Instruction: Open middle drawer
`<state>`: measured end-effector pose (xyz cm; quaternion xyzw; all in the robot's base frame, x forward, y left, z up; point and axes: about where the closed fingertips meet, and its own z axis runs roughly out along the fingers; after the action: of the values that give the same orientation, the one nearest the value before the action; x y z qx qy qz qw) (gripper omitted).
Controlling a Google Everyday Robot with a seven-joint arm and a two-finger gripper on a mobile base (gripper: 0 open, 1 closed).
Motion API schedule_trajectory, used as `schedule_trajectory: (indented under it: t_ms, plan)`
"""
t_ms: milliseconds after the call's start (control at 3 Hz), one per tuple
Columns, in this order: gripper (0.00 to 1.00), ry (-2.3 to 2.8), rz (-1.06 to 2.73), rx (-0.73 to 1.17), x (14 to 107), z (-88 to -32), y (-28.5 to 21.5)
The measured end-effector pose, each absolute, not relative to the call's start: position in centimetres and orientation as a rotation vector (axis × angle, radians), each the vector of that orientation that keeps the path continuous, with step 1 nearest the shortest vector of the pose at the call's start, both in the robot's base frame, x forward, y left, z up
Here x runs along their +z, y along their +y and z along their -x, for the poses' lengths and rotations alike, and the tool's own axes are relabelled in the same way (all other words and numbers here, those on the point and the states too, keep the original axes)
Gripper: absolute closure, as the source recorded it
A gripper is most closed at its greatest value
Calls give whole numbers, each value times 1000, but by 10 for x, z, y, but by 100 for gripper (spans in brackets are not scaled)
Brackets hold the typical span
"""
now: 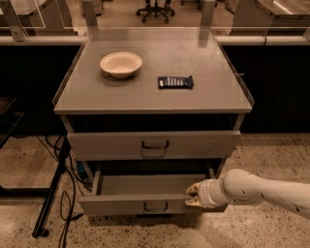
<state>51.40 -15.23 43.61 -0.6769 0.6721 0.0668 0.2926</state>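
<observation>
The middle drawer [126, 205] is a grey metal drawer with a shallow front and a small dark loop handle [156, 207]. It stands pulled out from the cabinet, and its bare inside [145, 184] shows. My gripper [193, 196] comes in from the right on a white arm [256, 190]. It sits at the right end of the drawer front's top edge, touching it. The taller-fronted drawer [111, 144] above is pushed in. The lowest drawer is hidden under the open one.
On the cabinet top [208, 99] stand a cream bowl [121, 64] and a dark flat packet [175, 82]. A black stand leg [51, 193] and cables [72, 193] lie on the speckled floor left of the cabinet. Office chairs [156, 7] stand far behind.
</observation>
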Motion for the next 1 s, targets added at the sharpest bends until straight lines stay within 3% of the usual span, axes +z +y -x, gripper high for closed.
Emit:
schedule_trajectory:
  t_ms: [333, 667, 1000]
  plan:
    - [86, 1791, 1803, 178, 436, -514, -152]
    - [100, 1791, 1803, 178, 436, -514, -152]
    - [100, 1791, 1803, 178, 436, -514, -152]
